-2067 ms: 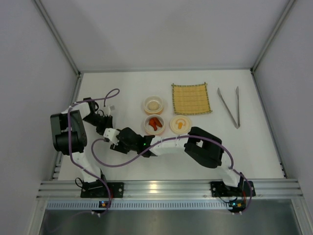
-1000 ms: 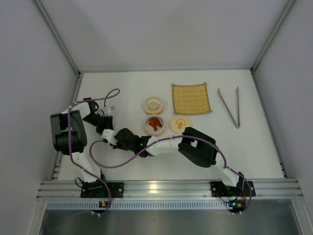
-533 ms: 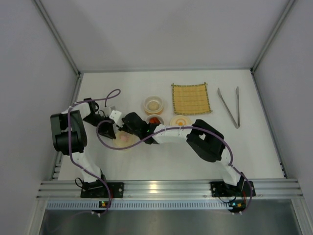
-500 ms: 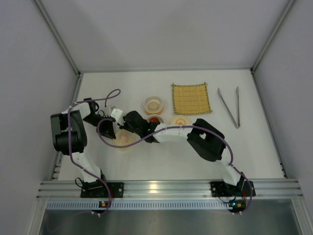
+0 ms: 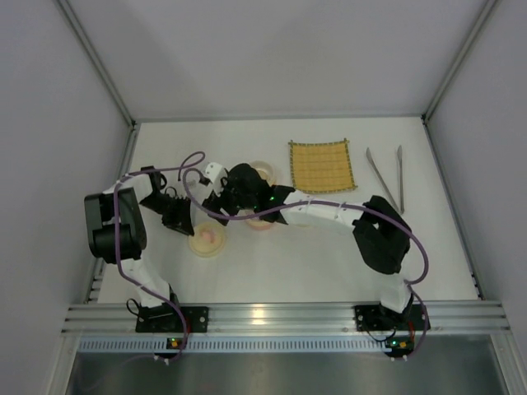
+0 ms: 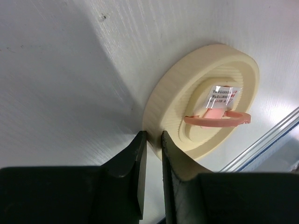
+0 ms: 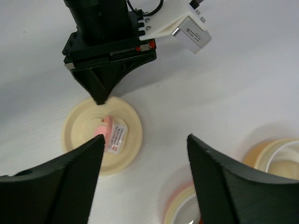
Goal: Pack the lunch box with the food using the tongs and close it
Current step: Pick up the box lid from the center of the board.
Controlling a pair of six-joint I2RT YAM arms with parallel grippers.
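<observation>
L hand (image 6: 152, 137) on round cream lid (image 6: 187, 93), pink loop handle (image 6: 216, 119)

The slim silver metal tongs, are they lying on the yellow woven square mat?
No, the silver metal tongs lie on the white table, right of the yellow woven mat and apart from it.

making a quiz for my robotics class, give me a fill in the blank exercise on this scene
In the top view, the slim silver metal tongs lie to the ___ of the yellow woven square mat. The round cream lid at the left gripper's tips has a ___ ring handle. The right gripper's jaws stand ___, holding nothing.
Missing words: right; pink; open.
</observation>
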